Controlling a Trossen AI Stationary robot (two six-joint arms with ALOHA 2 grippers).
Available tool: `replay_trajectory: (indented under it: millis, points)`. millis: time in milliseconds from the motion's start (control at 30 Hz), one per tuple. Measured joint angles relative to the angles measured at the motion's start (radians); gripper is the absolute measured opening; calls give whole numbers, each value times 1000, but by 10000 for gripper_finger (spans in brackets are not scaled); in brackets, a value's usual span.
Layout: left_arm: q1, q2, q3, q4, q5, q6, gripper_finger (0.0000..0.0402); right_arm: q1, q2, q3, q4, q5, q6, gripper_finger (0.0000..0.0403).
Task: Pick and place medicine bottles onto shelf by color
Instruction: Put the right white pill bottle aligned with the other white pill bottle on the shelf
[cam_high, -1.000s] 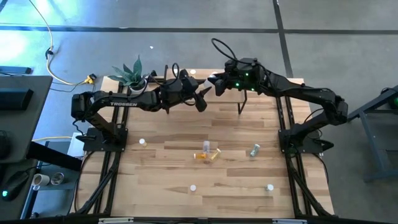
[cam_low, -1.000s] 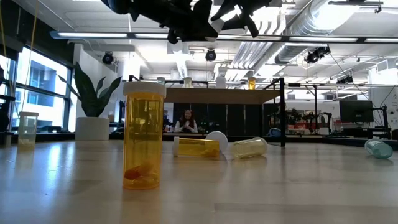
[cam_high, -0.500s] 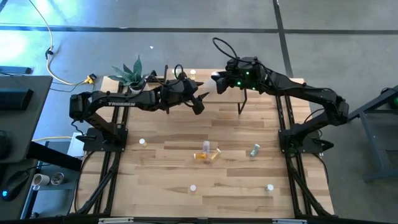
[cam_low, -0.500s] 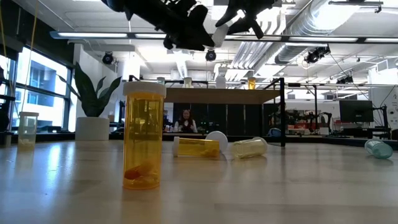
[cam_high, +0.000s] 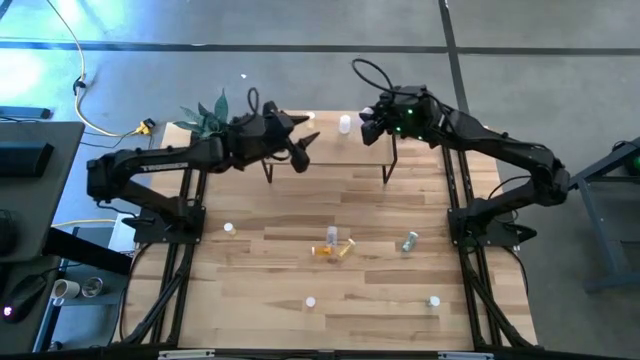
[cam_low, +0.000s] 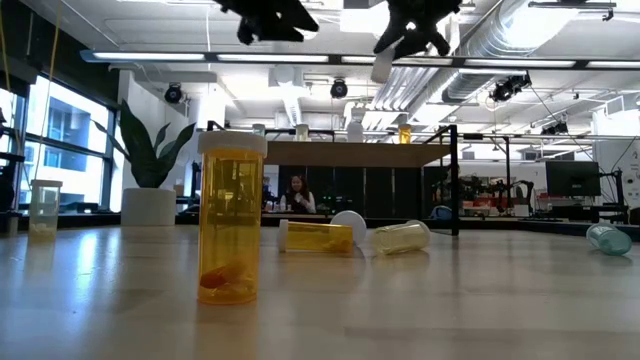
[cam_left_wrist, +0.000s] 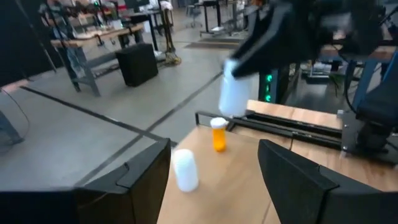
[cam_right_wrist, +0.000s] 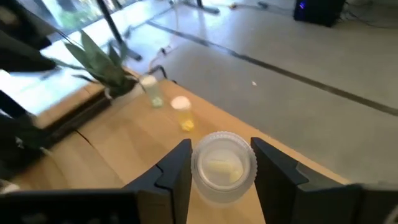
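My right gripper (cam_high: 358, 125) is shut on a white medicine bottle (cam_right_wrist: 224, 165) above the far part of the shelf (cam_high: 330, 150). The left wrist view shows this bottle (cam_left_wrist: 235, 93) hanging over the shelf top. A white bottle (cam_left_wrist: 185, 169), an orange one (cam_left_wrist: 218, 134), a green one (cam_right_wrist: 152, 91) and a yellow one (cam_right_wrist: 182, 112) stand upright on the shelf. My left gripper (cam_high: 302, 150) is open and empty over the shelf's left part. Several more bottles (cam_high: 333, 245) stand or lie on the table. My right gripper pinches the white bottle's body (cam_right_wrist: 198, 177) between its two fingers, one on each side, just below the pale cap (cam_right_wrist: 224, 163). The fingers come from above, slanting down. The bottle is roughly upright, lifted clear of the shelf top.
A potted plant (cam_high: 210, 120) stands at the table's far left corner. Loose bottles lie mid-table (cam_high: 409, 241) and nearer the front edge (cam_high: 311, 301) (cam_high: 434, 300). In the low view a yellow bottle (cam_low: 231, 215) stands close by. A person (cam_low: 297, 193) sits far behind the table.
My left gripper has drawn back toward the table's left edge, away from my right gripper, and has risen. My right gripper, still shut on the white bottle, has gone a little toward the table's right and far edges.
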Motion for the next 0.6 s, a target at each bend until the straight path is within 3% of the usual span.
replay_trajectory:
  millis: [600]
  points:
    - [7, -169, 0, -118, -129, 95, 233, 54, 243, 0, 18, 3, 59, 134]
